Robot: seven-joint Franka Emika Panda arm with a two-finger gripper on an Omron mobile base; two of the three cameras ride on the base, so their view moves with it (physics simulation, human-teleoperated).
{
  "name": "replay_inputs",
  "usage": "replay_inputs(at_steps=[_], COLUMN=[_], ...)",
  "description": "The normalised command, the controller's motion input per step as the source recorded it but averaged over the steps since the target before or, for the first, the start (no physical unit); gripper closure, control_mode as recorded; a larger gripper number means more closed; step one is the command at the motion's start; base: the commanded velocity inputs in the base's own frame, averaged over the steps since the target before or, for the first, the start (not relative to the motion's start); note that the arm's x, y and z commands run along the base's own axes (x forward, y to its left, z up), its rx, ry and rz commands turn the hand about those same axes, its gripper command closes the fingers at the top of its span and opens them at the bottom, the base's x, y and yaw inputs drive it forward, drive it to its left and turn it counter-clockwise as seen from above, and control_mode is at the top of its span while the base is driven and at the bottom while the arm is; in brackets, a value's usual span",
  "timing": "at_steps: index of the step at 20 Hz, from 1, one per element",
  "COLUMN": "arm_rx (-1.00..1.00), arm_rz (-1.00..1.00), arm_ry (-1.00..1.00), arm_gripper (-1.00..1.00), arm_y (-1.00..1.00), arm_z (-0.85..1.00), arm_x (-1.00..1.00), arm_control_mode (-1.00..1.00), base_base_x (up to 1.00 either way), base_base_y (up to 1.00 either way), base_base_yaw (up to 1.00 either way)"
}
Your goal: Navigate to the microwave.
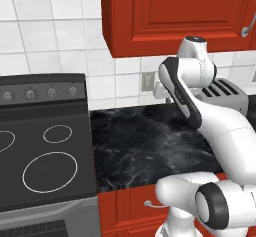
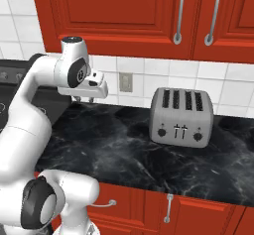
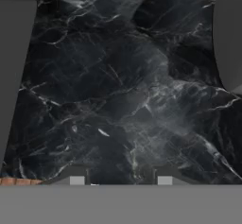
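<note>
The robot stands before a black marble counter with red lower drawers and red wall cabinets above a white tiled wall. To the left of the counter is a black stove with ring-marked burners and a row of knobs on its back panel. On the counter's right part stands a silver four-slot toaster, set back near the wall; a wall outlet is fixed to the tiles just left of it.

The arm is folded, and the gripper hangs above the counter's rear left area, well apart from the toaster, pointing down. In the hand view the two fingertips stand spread apart with bare marble between them, holding nothing.

The microwave cannot be located in these views.
</note>
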Motion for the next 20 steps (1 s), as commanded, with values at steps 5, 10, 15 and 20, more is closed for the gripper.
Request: replay_inputs(at_steps=[5,10,15,20], arm_rx=[-0.01,0.00,0.00,0.00], arm_rz=[0.00,0.00,0.00,0.00], arm_ry=[-0.07,-0.17,-0.11,-0.06], arm_gripper=[-1.00,-1.00,-1.00,-1.00], arm_y=[0.00,0.00,0.00,-0.01], arm_z=[0.00,0.00,0.00,0.25], arm_x=[-0.77,-1.00,-1.00,-0.96], arm_control_mode=[-1.00,-1.00,-1.00,-1.00], base_base_x=[0.00,0.00,0.00,0.00], base_base_y=[0.00,0.00,0.00,0.00], base_base_yaw=[0.00,0.00,0.00,0.00])
